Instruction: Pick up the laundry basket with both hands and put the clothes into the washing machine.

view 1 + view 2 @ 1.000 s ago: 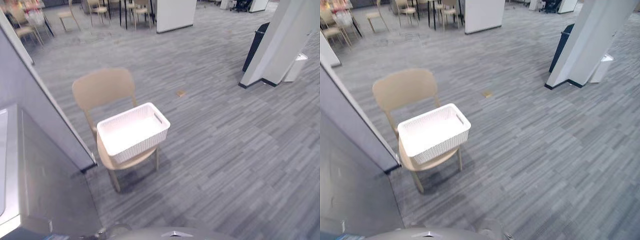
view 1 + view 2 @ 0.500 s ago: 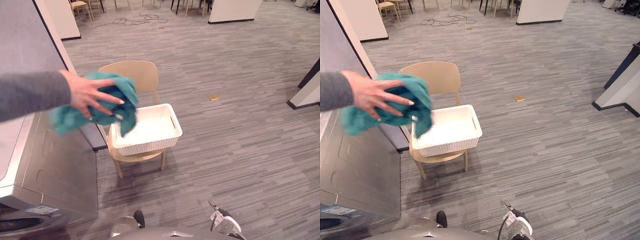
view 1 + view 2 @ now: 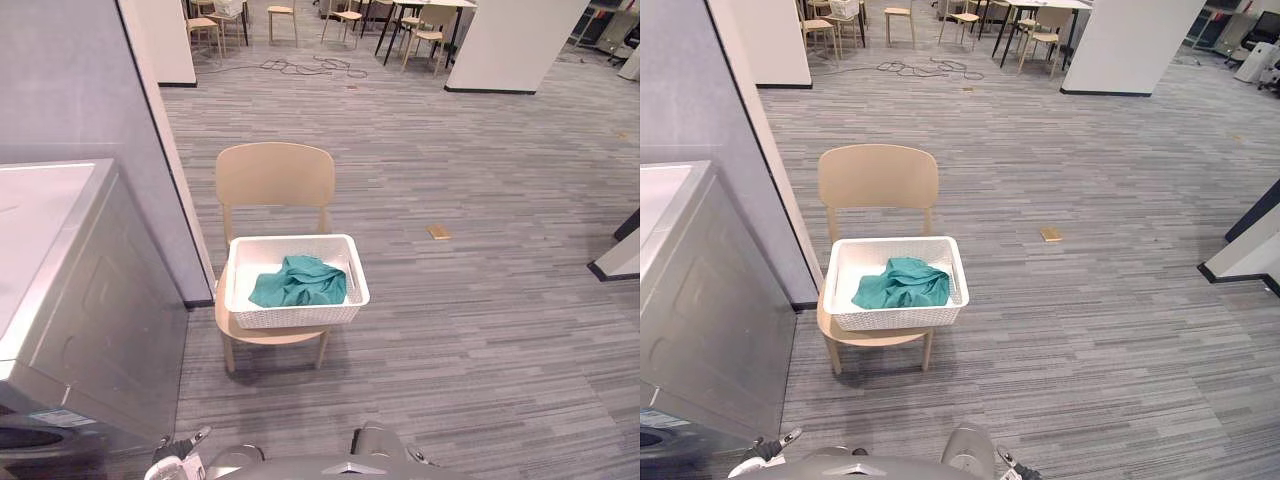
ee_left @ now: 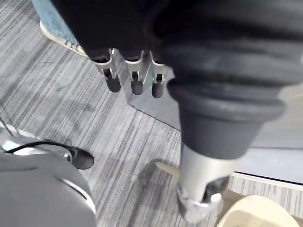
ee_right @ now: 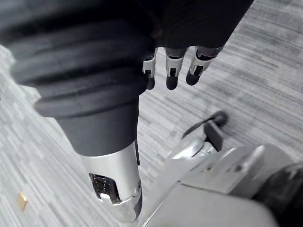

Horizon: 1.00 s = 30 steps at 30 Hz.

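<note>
basket: white woven plastic | cloth: soft teal fabric | washer: brushed metal

The left hand is clad over back and wrist in a black ribbed cover of rounded rubbery folds; short silver fingers capped with dark rounded tips are ranged in a row; a thick silver cylindrical thumb is set apart; the right hand is built alike.

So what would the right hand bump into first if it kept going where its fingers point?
Probably the grey floor. The right hand hangs with straight fingers pointing down at it, and nothing seems to lie between, though depth is hard to judge.
</note>
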{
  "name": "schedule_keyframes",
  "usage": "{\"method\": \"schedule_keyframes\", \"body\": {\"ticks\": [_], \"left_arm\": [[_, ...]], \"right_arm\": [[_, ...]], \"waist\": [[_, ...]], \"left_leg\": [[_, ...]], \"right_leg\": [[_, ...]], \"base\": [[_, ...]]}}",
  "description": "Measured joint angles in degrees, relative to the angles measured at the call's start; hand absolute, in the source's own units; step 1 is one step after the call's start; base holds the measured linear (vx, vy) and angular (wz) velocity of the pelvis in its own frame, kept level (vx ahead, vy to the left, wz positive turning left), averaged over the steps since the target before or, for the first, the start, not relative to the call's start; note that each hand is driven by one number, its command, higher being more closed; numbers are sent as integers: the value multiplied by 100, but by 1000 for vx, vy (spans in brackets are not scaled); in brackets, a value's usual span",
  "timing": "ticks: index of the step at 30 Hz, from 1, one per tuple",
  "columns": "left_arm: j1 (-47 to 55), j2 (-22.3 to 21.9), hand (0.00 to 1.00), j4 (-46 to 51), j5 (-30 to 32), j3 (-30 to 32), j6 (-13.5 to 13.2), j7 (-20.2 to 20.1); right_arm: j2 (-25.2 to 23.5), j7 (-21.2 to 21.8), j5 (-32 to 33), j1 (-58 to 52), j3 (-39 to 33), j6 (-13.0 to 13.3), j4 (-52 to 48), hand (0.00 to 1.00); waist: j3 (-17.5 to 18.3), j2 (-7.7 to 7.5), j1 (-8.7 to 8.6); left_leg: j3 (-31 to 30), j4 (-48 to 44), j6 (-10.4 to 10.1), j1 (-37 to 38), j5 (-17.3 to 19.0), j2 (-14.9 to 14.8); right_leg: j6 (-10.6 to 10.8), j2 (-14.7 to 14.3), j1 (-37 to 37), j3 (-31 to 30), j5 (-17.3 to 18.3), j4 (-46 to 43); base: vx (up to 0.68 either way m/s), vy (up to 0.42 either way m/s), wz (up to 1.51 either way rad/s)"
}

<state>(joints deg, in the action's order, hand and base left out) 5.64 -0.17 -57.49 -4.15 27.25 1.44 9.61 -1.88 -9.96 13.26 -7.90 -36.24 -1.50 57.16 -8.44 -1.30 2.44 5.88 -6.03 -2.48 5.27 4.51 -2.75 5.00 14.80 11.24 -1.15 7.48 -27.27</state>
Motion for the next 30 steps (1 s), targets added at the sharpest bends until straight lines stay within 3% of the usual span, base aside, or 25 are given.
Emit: {"method": "schedule_keyframes", "body": {"ticks": [1,3,4,5,7,8,9,11,12,14,17,22,25,30], "left_arm": [[-34,-59,0,-1,52,212,-4,-1],[-21,-102,0,1,106,449,-26,-2],[24,-65,0,14,144,589,-24,-8],[27,-111,0,-52,222,677,-10,-4],[72,-424,0,-46,225,806,8,0],[79,-472,0,-47,221,804,4,1],[67,-487,0,-44,216,801,6,0],[4,-451,0,137,193,734,8,1],[0,-423,0,195,191,652,13,4],[25,-309,0,294,124,187,4,22],[69,-267,0,291,96,-383,-2,38],[73,-247,0,214,220,-591,-7,105],[18,-161,0,82,529,-764,-4,119],[-30,27,0,17,973,-1250,-19,64]], "right_arm": [[-41,0,8,-132,-22,-26,29,0],[-86,8,41,-264,-46,-99,49,0],[-172,34,42,-362,-60,-124,77,0],[-149,94,96,-377,-106,-123,98,0],[103,115,102,-413,-110,-102,50,0],[137,119,103,-390,-109,-100,33,0],[154,119,107,-317,-119,-98,28,0],[145,115,108,-163,-96,-59,-30,0],[148,104,123,-62,-73,-43,-101,0],[155,16,352,-51,311,21,-950,0],[170,-188,426,-16,707,56,-2500,0],[235,-564,-218,182,905,143,-4287,0],[491,-521,-758,357,1270,296,-4994,0],[1032,-304,-1409,477,1906,432,-5357,0]], "waist": [[1,-1,-20],[38,-52,-17],[131,-203,-24],[148,-165,-62],[321,271,-79],[342,355,-90],[354,399,-133],[352,284,-189],[338,256,-177],[343,233,-112],[343,248,-180],[355,296,-211],[354,346,-247],[323,435,-239]], "left_leg": [[-139,-126,-114,-71,79,-100],[-319,-212,-276,-132,182,-211],[-420,-174,-405,-130,211,-208],[-472,-134,-541,-80,182,-359],[-426,-10,-521,-9,11,-880],[-424,-38,-510,-31,-150,-978],[-431,-69,-503,-110,-251,-1112],[-296,-654,-167,-640,-522,-1288],[-140,-914,-99,-798,-562,-1325],[657,-1502,109,-1103,-748,-1448],[1361,-1017,78,-996,-1039,-1317],[1290,292,-231,-620,-1440,-1056],[1321,600,-246,-507,-1443,-977],[1316,980,-369,-296,-1398,-827]], "right_leg": [[48,-40,-165,-397,-132,671],[149,-19,-368,-616,-218,1117],[417,67,-539,-498,-194,1237],[743,25,-541,-203,-301,1034],[483,-271,-516,324,109,558],[445,-340,-553,464,210,468],[371,-398,-656,747,361,368],[217,-455,-1028,1455,508,497],[188,-460,-1123,1590,508,550],[161,-451,-1363,1884,512,688],[195,-296,-1368,1962,465,844],[221,-313,-1199,1955,370,947],[252,-317,-1008,1710,330,924],[382,-271,-1027,1573,115,1175]], "base": [[103,-306,40],[155,-457,47],[236,-695,69],[235,-677,75],[232,-531,87],[171,-338,105],[146,-372,138],[136,-392,147],[72,-242,98],[60,-149,60],[70,-12,29],[41,31,7],[-18,33,-28],[-16,86,-17]]}}
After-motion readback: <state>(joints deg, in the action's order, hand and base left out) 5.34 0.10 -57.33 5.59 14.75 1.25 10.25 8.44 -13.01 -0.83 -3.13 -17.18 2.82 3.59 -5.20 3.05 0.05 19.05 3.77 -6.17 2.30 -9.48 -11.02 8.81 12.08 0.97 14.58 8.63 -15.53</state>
